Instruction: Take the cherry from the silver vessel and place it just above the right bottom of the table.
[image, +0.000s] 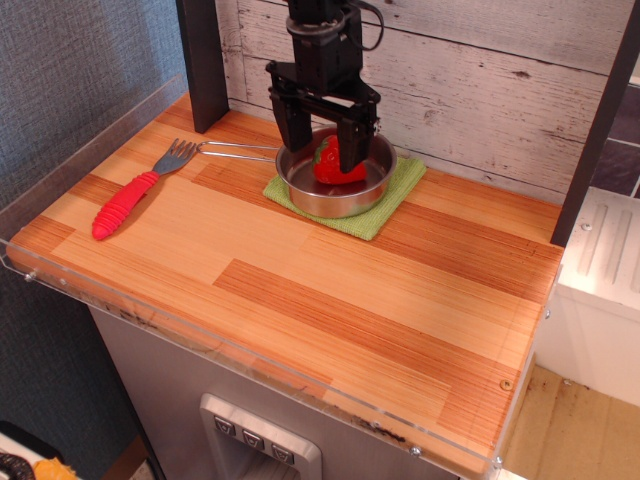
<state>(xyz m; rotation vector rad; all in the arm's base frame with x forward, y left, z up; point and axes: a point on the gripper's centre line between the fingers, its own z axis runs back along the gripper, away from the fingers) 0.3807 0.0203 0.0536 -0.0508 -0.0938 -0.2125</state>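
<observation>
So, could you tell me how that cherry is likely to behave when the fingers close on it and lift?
The cherry looks glossy, so it may slip between the fingers. Its rounded, tapered shape suggests it could roll or squirt sideways inside the silver vessel. It is probably a light toy, so lifting should be easy.
</observation>
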